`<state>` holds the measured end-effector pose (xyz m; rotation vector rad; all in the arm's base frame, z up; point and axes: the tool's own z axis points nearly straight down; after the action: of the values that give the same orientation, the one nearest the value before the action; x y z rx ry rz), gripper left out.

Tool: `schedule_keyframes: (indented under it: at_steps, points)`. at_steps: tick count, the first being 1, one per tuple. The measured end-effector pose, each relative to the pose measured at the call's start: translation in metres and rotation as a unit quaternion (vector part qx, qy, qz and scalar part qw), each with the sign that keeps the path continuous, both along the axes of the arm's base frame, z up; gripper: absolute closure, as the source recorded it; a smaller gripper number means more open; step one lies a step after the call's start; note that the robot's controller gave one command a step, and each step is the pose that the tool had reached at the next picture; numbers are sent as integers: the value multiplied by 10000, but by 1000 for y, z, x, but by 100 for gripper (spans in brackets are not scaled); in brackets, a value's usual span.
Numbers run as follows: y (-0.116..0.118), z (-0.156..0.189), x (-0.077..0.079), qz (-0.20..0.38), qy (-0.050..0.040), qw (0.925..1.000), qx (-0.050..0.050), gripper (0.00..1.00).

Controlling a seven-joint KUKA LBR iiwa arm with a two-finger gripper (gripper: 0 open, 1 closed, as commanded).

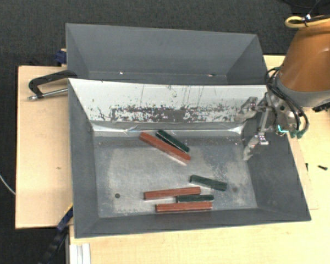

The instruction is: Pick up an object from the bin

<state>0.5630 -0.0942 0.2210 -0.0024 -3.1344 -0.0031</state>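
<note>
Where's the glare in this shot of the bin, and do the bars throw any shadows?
Camera view: glare washes the far inner wall of the grey metal bin into a bright band, with dark speckles along its lower part; the floor is evenly, dully lit; the long reddish-brown flat bar nearest that wall casts no clear shadow.

Dull grey all over the bin [82, 164]; turns paler and shiny on the far wall at 12 o'clock, crossed there by a band of dark speckles and thin scratch lines. Reddish brown on the slanted bar [165, 147] toward 12 from the floor's middle, dark green on the thin bar [173, 141] touching it. Dark green again on the lone bar [208, 183] at 4 o'clock. At 6 o'clock, reddish brown on the upper bar [171, 193] and the lower bar [184, 206], dark green on the short piece [195, 198] between. Silvery grey on the hand [252, 146] at 3 o'clock, below an orange cover [311, 54].
</note>
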Motion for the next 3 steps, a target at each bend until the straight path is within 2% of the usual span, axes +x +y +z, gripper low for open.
schedule_keyframes:
  at_steps: [2, 3]
  points:
    - [1, 3, 1, -14, -61, 10000, -12, 0]
    - [8, -43, -4, -23, -16, 10000, 3, 0]
